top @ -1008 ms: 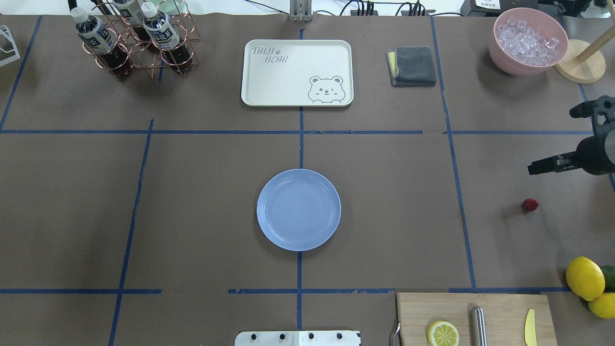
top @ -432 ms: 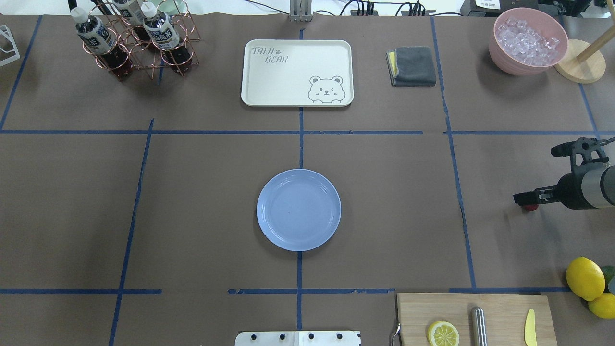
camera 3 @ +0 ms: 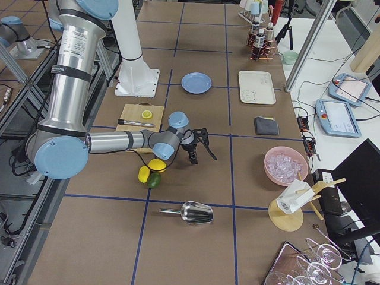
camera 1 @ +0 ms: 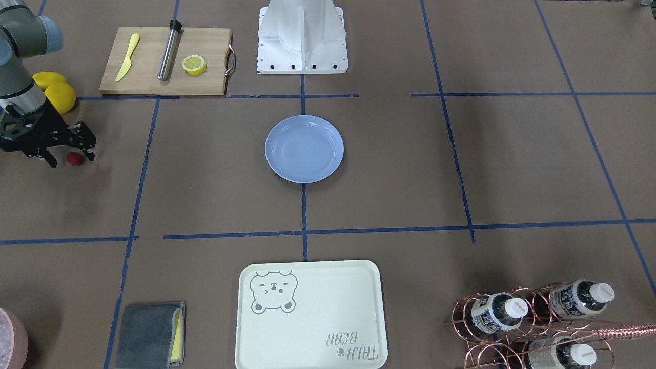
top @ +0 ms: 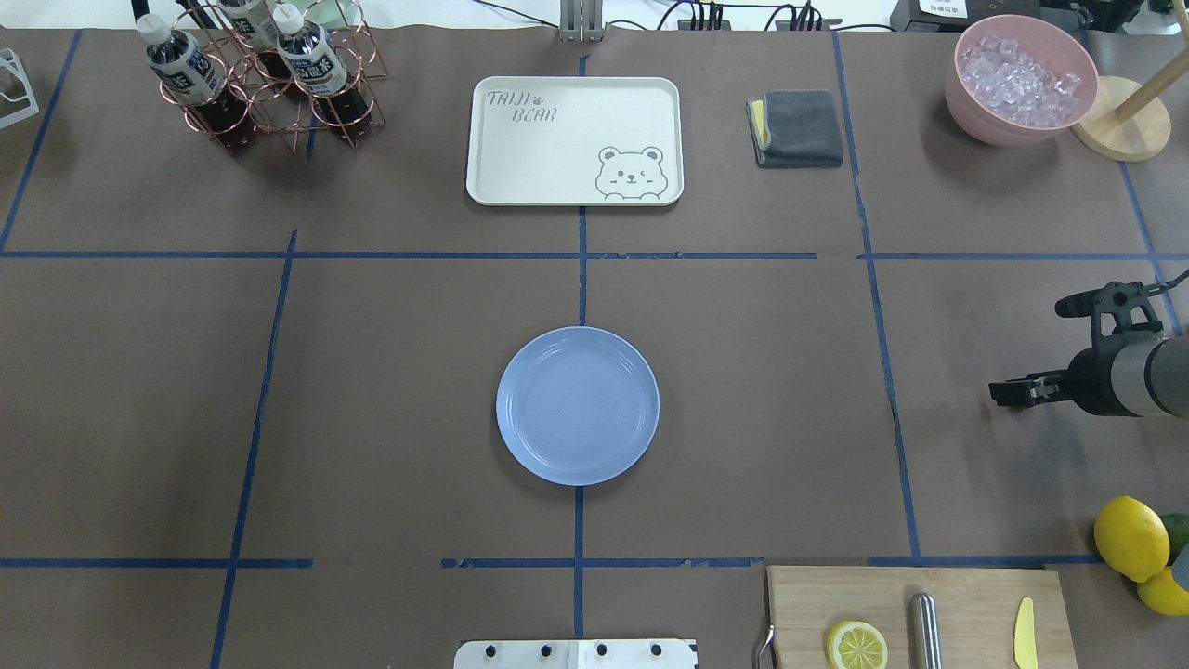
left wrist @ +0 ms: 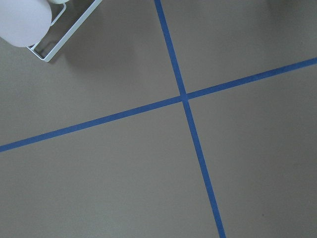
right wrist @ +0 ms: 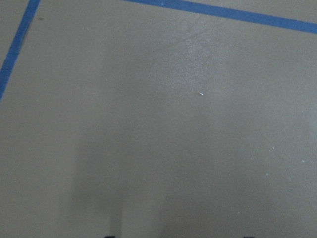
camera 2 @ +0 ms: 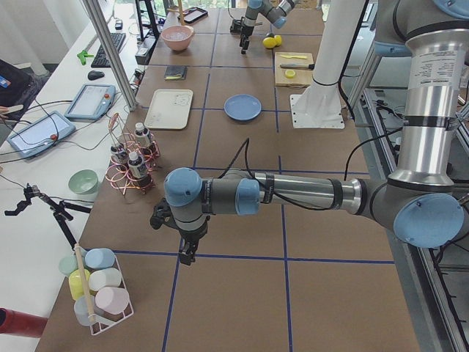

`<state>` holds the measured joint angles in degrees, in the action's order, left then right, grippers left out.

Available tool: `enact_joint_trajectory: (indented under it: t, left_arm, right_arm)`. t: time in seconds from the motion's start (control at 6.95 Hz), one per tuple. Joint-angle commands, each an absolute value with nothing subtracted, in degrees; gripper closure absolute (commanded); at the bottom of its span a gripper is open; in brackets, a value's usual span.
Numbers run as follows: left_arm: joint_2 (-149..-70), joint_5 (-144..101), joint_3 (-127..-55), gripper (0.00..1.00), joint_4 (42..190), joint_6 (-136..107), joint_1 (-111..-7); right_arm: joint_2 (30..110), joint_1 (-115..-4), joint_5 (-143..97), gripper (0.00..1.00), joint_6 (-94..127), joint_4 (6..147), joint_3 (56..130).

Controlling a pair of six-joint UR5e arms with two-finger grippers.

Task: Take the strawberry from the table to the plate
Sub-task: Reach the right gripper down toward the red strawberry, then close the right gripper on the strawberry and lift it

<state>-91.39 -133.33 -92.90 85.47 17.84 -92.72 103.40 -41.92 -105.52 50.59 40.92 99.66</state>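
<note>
Strawberry (camera 1: pixel 76 159) is seen on table (camera 1: pixel 205 205), well to robot-right of plate (camera 1: pixel 304 148). R gripper (camera 1: pixel 70 159) is spread open astride it — nothing gripped yet. Berry should be centred btw. fingers (camera 1: pixel 87 143), tips kept just off table, then closed gently — soft fruit is easily squashed.

The right gripper (top: pixel 1005 389) has swung nearer along the right side of the table (top: pixel 743 418) and come down low. The strawberry (camera 1: pixel 75 159), earlier in plain sight from overhead, is now hidden beneath it there, lying between its spread jaws.
</note>
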Motion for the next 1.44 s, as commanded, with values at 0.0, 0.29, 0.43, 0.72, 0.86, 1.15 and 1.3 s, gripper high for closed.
enact_joint_trajectory:
  t: [0.0, 0.29, 0.43, 0.72, 0.86, 1.15, 1.3]
  left_arm:
    - [-91.41, -133.33, -92.90, 0.00, 85.43, 17.84, -92.72]
    - [-91.41, -133.42, -92.90, 0.00, 85.52, 17.84, -92.72]
    - [-91.41, -133.42, -92.90, 0.00, 85.52, 17.84, -92.64]
    - [-91.41, -133.42, -92.90, 0.00, 85.52, 17.84, -92.64]
    - [-91.41, -133.42, -92.99, 0.00, 85.52, 17.84, -92.72]
    - [-91.41, -133.42, -92.90, 0.00, 85.52, 17.84, -92.64]
    - [-91.41, -133.42, -92.90, 0.00, 85.52, 17.84, -92.64]
  right_arm:
    - [103.45, -41.75, -105.29, 0.20, 50.45, 40.87, 99.23]
    - [103.45, -41.49, -105.91, 0.26, 50.36, 40.87, 99.32]
    - [103.45, -41.40, -105.91, 0.26, 50.36, 40.87, 99.32]
    - [103.45, -41.40, -105.91, 1.00, 50.36, 40.87, 99.32]
    - [103.45, -41.40, -105.91, 1.00, 50.45, 40.87, 99.75]
    - [103.01, -41.31, -105.91, 1.00, 52.11, 41.30, 104.21]
    - [102.31, -40.70, -106.00, 1.00, 56.38, 42.27, 106.59]
